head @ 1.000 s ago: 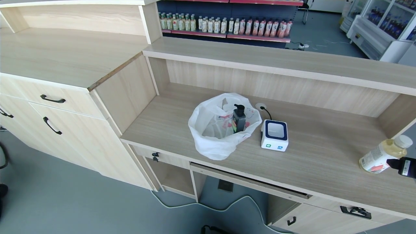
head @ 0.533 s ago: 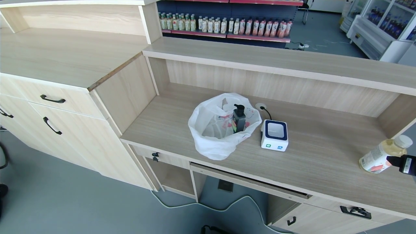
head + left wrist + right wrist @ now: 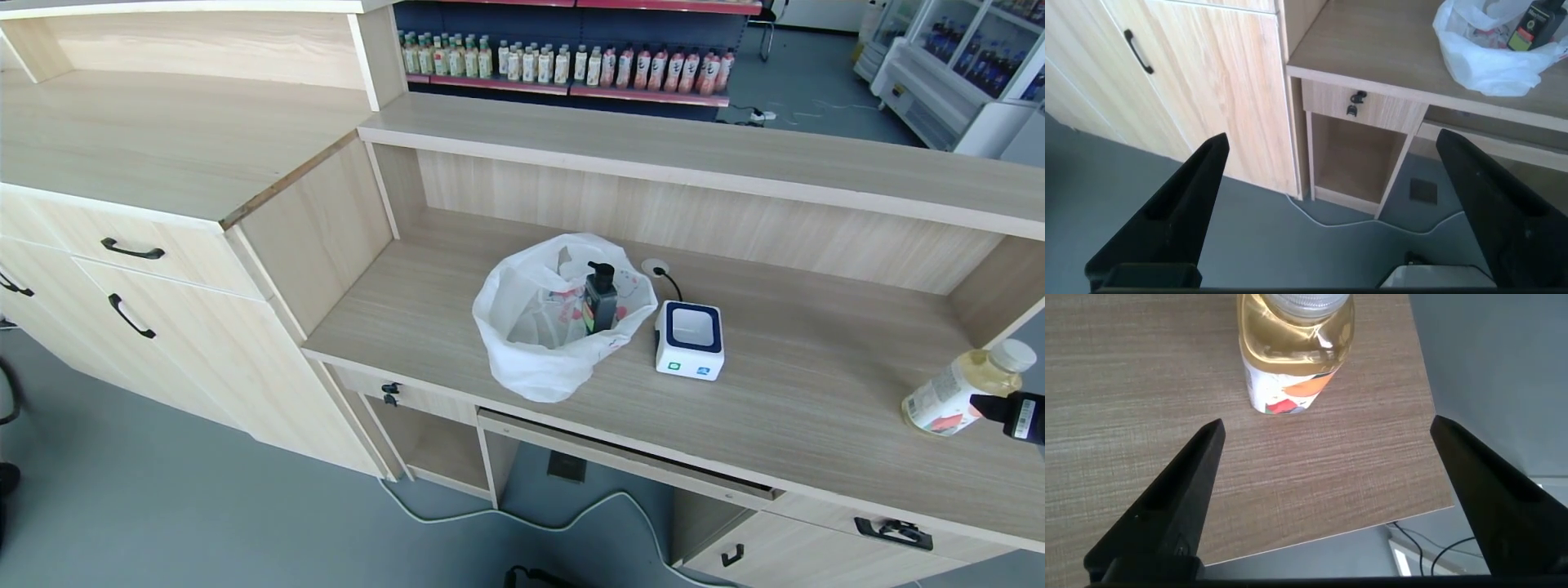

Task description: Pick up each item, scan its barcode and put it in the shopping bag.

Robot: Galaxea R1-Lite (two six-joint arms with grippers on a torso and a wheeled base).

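Step judged: pickup of 1 bottle (image 3: 1294, 355); right gripper (image 3: 1327, 429) just short of it, jaws spread, empty. Left gripper (image 3: 1331, 139) spread, empty. Next, probably: straddle bottle, clamp, carry to scanner (image 3: 690, 339).

Pincer (image 3: 1327, 498) spread wide above wooden counter (image 3: 1143, 392), yellow bottle (image 3: 1294, 351) standing just ahead
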